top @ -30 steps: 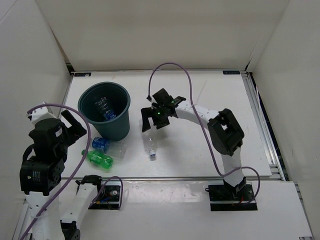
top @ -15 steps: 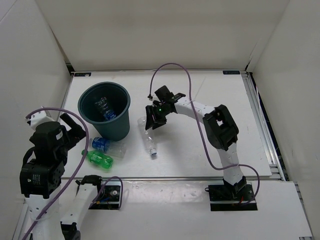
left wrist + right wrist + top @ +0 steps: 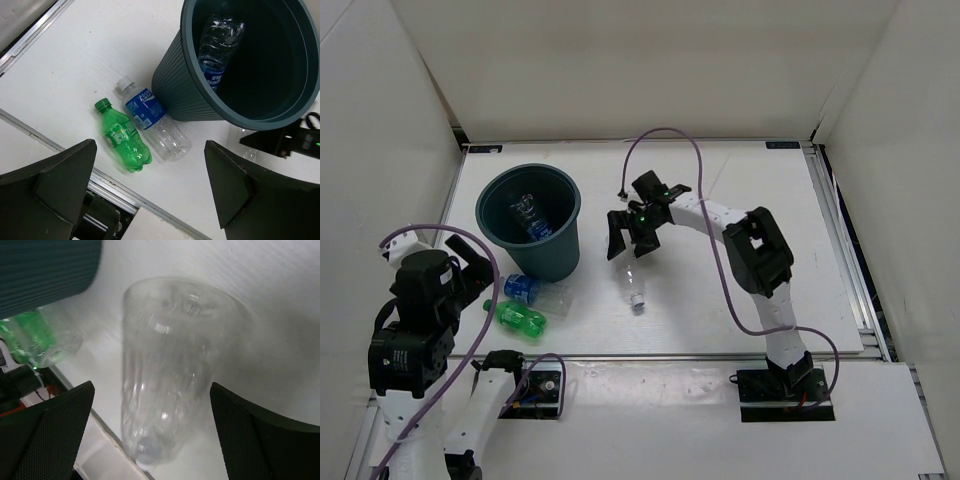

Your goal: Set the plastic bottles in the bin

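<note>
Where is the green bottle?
In the top view, the green bottle lies on the left, beside a clear bottle, just below the bin.

A robotics lab test cell is shown. A white desk (image 3: pixel 750 180) is closed in by plain white panels (image 3: pixel 640 60), set behind and to both sides of the right tool (image 3: pixel 632 245). An aluminium rail (image 3: pixel 847 250) is fitted along the desk edge, well to the right of that tool. The white right arm (image 3: pixel 715 222) is bolted to a black base plate (image 3: pixel 785 385) nearer than the tool, and a purple cable (image 3: pixel 665 128) is looped just behind it.
</note>
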`<state>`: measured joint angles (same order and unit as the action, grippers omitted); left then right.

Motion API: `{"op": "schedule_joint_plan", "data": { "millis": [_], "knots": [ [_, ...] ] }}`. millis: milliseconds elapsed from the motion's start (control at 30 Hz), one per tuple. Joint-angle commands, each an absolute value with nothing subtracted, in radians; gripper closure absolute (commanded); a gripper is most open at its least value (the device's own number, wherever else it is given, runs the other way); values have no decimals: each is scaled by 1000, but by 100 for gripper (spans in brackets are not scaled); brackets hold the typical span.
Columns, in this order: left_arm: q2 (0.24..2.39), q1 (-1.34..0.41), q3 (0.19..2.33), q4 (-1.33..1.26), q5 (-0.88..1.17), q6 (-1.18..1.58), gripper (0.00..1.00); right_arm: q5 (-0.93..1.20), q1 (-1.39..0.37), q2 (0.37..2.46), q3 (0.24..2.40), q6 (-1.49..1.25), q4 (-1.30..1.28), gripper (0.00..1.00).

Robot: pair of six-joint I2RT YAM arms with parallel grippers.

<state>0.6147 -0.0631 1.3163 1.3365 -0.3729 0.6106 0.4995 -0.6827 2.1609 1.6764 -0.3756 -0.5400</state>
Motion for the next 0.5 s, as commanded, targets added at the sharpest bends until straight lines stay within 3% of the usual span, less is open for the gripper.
{"op": "schedule_joint_plan", "data": {
  "millis": [0,33,167,267,367,467],
  "knots": [
    [638,-69,1353,1359,-354,600,0,511,-703,2226,1701,-377,-543,3],
    [647,-69,1367,1359,-354,586,0,499,-703,2236,1666,-377,-528,6],
    [667,-69,1404,1368,-354,565,0,456,-692,2171,1571,-387,-500,44],
    [667,-69,1413,1368,-385,587,0,456,-681,2039,1499,-412,-500,56],
    [667,-69,1413,1358,-396,632,0,459,-681,1834,1489,-475,-500,57],
    [632,-69,1370,1347,-396,693,0,395,-701,1681,1621,-529,-491,57]
  ]
}}
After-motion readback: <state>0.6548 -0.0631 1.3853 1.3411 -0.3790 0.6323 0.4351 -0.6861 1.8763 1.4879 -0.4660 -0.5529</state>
